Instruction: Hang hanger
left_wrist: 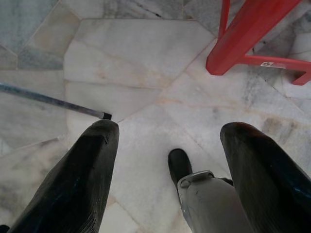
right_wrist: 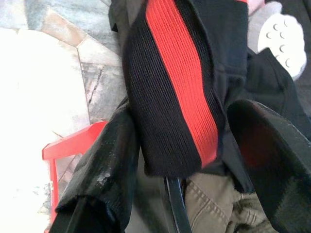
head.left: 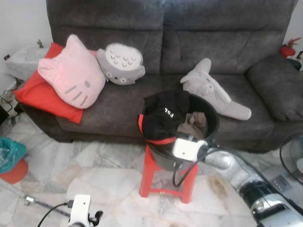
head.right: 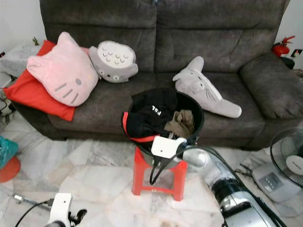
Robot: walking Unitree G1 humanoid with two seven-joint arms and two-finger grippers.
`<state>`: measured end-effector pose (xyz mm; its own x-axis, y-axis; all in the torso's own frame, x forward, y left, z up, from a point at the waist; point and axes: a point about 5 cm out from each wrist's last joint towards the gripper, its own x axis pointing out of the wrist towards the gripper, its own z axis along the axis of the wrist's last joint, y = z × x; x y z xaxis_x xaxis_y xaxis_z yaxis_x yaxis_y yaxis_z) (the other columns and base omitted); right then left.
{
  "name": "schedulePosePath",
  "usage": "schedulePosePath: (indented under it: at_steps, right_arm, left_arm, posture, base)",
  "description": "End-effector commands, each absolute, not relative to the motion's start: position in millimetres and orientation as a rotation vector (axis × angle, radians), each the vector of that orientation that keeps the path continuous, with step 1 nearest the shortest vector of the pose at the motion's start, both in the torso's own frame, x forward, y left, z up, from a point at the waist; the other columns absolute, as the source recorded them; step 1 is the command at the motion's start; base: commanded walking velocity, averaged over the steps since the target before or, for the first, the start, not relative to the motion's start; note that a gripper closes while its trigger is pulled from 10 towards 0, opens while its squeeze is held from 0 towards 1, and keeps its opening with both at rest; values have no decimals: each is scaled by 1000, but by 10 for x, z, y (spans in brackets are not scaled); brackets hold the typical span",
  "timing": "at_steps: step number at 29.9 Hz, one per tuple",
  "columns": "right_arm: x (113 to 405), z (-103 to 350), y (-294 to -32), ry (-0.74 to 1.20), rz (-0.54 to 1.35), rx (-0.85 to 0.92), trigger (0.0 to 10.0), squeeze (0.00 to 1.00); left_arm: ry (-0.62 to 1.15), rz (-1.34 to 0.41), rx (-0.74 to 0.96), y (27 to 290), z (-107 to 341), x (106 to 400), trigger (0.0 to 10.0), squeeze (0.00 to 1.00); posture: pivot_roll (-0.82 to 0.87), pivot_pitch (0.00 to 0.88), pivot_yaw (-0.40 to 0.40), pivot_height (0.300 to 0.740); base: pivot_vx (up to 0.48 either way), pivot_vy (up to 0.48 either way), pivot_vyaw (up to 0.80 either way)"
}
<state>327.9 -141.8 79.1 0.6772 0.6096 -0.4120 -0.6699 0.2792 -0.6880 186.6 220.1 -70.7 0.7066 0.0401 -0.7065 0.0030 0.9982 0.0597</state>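
Your right claw sits spread open around the black garment with the red ribbed band, at the black plastic bucket's rim. No hanger is discernible; closing now risks dragging clothes out. Your left claw hangs open, idle.

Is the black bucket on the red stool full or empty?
Full: the bucket holds a black garment draped over its rim and khaki cloth inside.
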Motion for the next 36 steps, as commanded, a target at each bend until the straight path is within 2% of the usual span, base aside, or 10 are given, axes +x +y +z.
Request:
schedulePosePath:
  at_steps: [1,2,4,21,29,36]
  right_arm:
    - [3312,822,-1379,56,863,-973,10000,0]
    - [3316,821,-1377,56,863,-976,10000,0]
    - [3337,830,-1386,49,842,-977,0,0]
    - [3391,852,-1501,47,787,-1000,0,0]
    - [3493,1022,-1673,23,694,-1055,0,0]
    - [3511,1111,-1703,-6,696,-1074,0,0]
  left_arm:
    - [805,22,68,2213,-728,1827,10000,0]
    - [805,22,68,2213,-728,1826,10000,0]
    - [806,22,70,2213,-729,1824,10000,0]
    - [807,19,76,2215,-727,1830,10000,0]
    - [802,20,75,2213,-719,1846,10000,0]
    - [804,16,73,2188,-725,1847,10000,0]
  posture:
    - [-71,0,12,740]
    - [-71,0,12,740]
    - [-70,0,12,740]
    - [-74,0,15,740]
    - [-75,0,14,740]
    - [-81,0,9,740]
  base:
    - [0,0,0]
    - [0,0,0]
    - [0,0,0]
    - [0,0,0]
    - [0,0,0]
    - [0,0,0]
